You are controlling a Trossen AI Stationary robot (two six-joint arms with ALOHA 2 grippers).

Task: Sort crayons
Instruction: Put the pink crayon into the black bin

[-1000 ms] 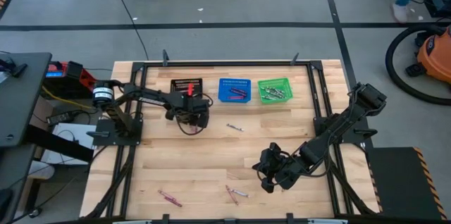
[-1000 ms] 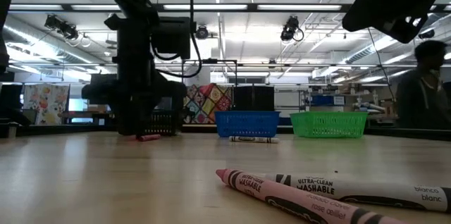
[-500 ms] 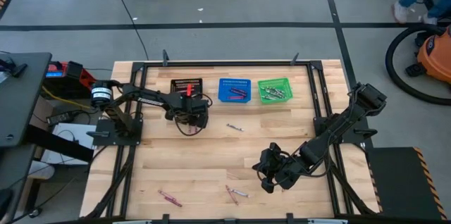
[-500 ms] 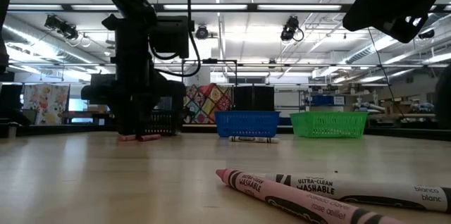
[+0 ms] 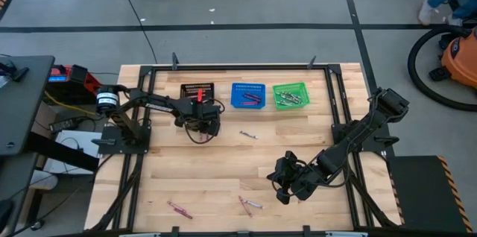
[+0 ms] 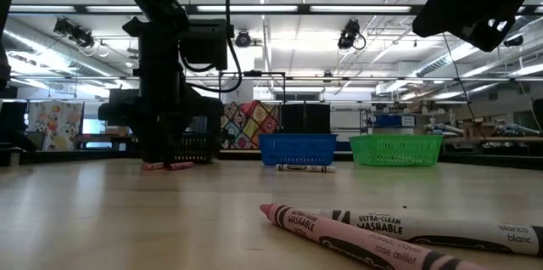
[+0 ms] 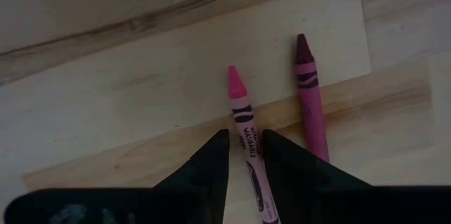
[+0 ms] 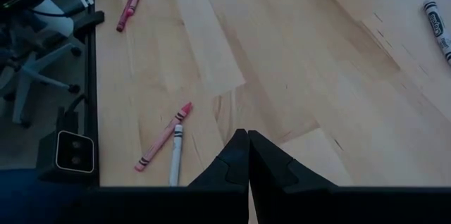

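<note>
I have the left gripper [image 7: 243,155] down on the table just in front of the black mesh basket [image 5: 197,90], its two dark fingers open around a thin bright pink crayon [image 7: 244,132], and a darker magenta crayon [image 7: 310,100] lies just beside it on the light wooden table [image 5: 223,162]. My right gripper [image 8: 247,155] waits with fingers pressed together, well apart from that basket, above bare wood with a pink and a white crayon [image 8: 174,155] near it.

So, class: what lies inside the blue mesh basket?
Inside the blue mesh basket, the high view shows a few crayons, reddish and dark. Their exact count cannot be told. In the low view the basket's wall hides them.
</note>
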